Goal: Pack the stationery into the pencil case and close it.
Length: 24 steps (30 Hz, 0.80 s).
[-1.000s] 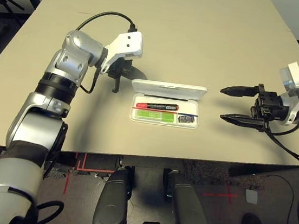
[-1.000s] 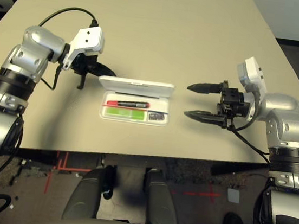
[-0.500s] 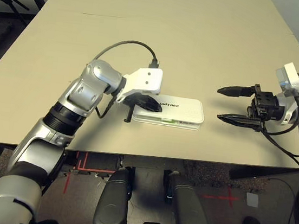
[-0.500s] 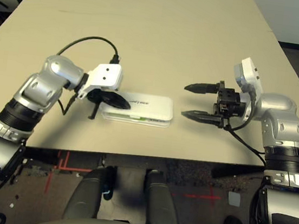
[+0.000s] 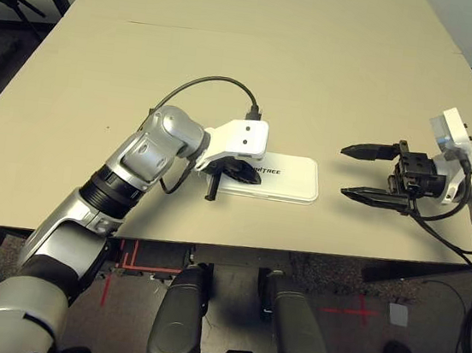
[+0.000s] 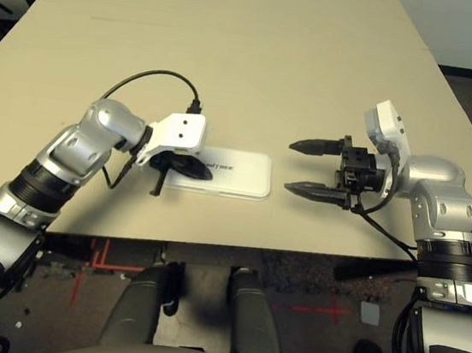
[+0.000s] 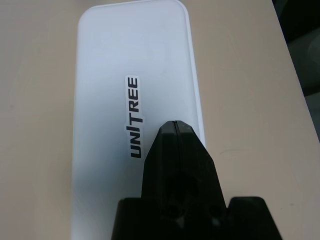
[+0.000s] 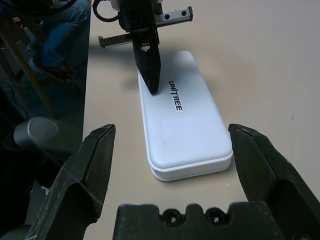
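The white pencil case lies flat near the table's front edge with its lid down and "UNITREE" facing up. The stationery is hidden inside it. My left gripper is shut, and its joined black fingertips rest on the lid at the case's left end, beside the lettering. In the right wrist view the left gripper points down onto the pencil case. My right gripper hovers open to the right of the case, a short gap away, with nothing between its fingers.
The beige table stretches bare behind the case, and its front edge runs just below it. A black cable loops above my left wrist. A person's legs in jeans show beyond the table's edge.
The lid stood open with the stationery visible; my left gripper swung over from the left and pushed it down, so the case is now closed. The right gripper barely moved.
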Available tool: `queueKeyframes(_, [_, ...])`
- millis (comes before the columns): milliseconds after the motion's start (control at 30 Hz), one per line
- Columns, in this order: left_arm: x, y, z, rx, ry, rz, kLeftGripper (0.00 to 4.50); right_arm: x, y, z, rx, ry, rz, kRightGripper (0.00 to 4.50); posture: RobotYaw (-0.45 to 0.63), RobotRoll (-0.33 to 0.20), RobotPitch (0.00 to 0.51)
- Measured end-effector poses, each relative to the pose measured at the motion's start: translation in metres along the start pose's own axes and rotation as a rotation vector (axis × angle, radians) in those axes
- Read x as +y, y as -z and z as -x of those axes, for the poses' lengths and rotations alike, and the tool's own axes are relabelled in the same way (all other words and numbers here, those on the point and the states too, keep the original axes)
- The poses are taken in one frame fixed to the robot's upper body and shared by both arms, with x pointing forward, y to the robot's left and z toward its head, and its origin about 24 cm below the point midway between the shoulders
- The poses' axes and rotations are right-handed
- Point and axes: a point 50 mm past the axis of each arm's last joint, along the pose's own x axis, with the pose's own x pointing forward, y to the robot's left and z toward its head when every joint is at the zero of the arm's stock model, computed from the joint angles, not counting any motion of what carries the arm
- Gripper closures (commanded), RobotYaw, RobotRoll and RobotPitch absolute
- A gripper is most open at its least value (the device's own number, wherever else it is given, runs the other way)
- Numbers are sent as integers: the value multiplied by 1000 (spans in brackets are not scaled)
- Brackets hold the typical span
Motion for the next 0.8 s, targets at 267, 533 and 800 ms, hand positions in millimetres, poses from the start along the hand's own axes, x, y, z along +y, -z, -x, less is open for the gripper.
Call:
queueKeyframes(267, [2,1,0,-42,-25,61,4472,1,-2,-3,-15,2,9,0,-86,0,201])
queueKeyframes(533, [23,21,31,-238,-375,280,1490,-5,-1,-10,-78,81,-46,0,-73,0,198])
queueKeyframes(800, [38,60,88,-365,-972,485,35,-31,-11,-11,-229,450,-49,0,-46,0,197])
